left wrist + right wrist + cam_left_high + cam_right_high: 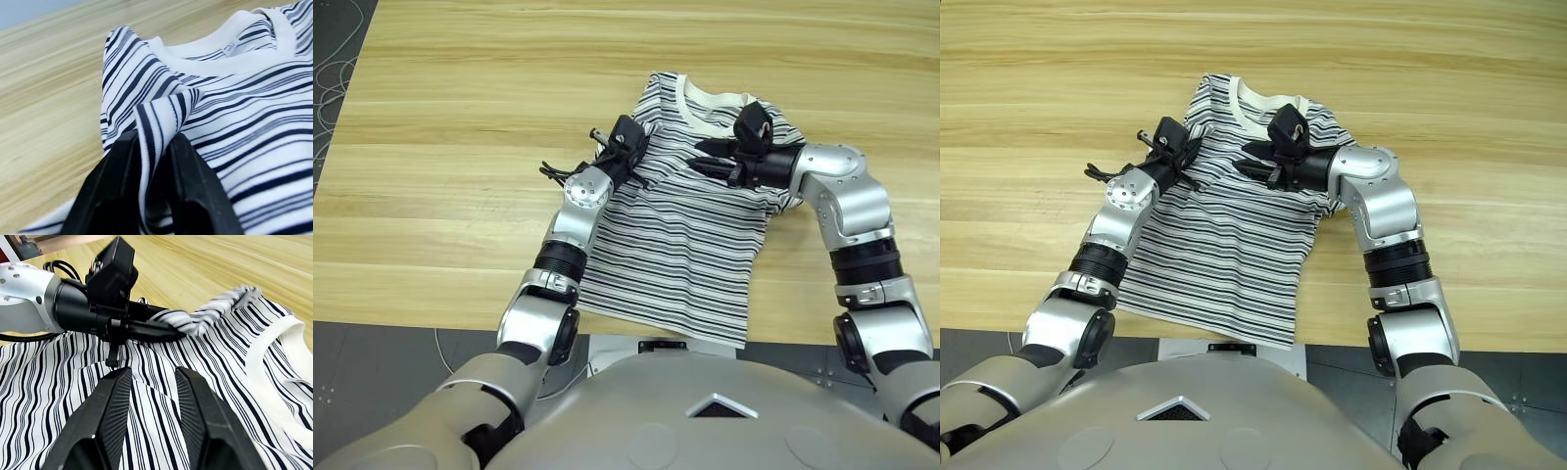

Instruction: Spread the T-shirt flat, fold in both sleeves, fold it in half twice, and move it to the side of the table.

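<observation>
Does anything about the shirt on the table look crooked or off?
Yes. The T-shirt lies slanted on the table, its hem reaching about the near edge. One sleeve is bunched up in a ridge, pinched in the left gripper, not lying flat.

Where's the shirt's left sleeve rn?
The left sleeve is pinched in the left gripper over the T-shirt's left shoulder, beside the collar, on the robot's left in the eye views, facing the right gripper.
</observation>
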{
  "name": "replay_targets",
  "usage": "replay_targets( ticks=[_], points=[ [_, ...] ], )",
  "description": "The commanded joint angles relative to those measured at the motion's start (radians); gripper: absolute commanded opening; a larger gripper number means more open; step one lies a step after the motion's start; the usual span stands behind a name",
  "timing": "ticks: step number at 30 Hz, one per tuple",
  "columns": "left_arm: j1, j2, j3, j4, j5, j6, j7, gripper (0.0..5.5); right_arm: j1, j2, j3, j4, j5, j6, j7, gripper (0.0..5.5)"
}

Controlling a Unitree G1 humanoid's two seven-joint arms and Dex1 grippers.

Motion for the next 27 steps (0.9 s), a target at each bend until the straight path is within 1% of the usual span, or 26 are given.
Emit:
replay_targets(
  ticks=[1, 6, 9, 11, 14, 15, 18, 23, 27],
  points=[
    [0.029, 0.016, -0.050, -0.017, 0.030, -0.017, -0.059, 1.52, -0.001, 0.004, -0.002, -0.006, 0.002, -0.009, -0.006, 1.62],
    [0.057, 0.029, -0.089, -0.079, 0.026, -0.021, -0.136, 2.25, 0.002, 0.003, -0.004, -0.006, 0.003, -0.011, -0.008, 1.62],
    [0.081, 0.030, -0.125, -0.140, 0.009, -0.019, -0.222, 2.64, 0.028, -0.001, -0.014, -0.020, 0.006, -0.017, -0.020, 1.62],
    [0.083, 0.027, -0.146, -0.156, 0.002, -0.008, -0.275, 3.01, 0.054, -0.011, -0.031, -0.044, 0.012, -0.015, -0.034, 1.62],
    [0.076, 0.029, -0.145, -0.164, -0.008, 0.011, -0.294, 3.37, 0.064, -0.018, -0.042, -0.066, 0.017, -0.007, -0.044, 1.62],
    [0.073, 0.028, -0.138, -0.164, -0.014, 0.019, -0.294, 3.46, 0.064, -0.018, -0.043, -0.070, 0.018, -0.004, -0.045, 1.62],
    [0.061, 0.022, -0.120, -0.155, -0.021, 0.032, -0.274, 4.05, 0.064, -0.015, -0.042, -0.075, 0.017, -0.002, -0.045, 1.62],
    [0.033, 0.006, -0.073, -0.124, -0.027, 0.031, -0.196, 4.76, 0.070, -0.015, -0.039, -0.079, 0.018, 0.002, -0.043, 1.62],
    [-0.012, -0.001, 0.008, -0.106, -0.055, 0.026, -0.107, 5.41, 0.058, -0.012, -0.056, -0.083, 0.037, 0.018, -0.040, 1.62]
  ],
)
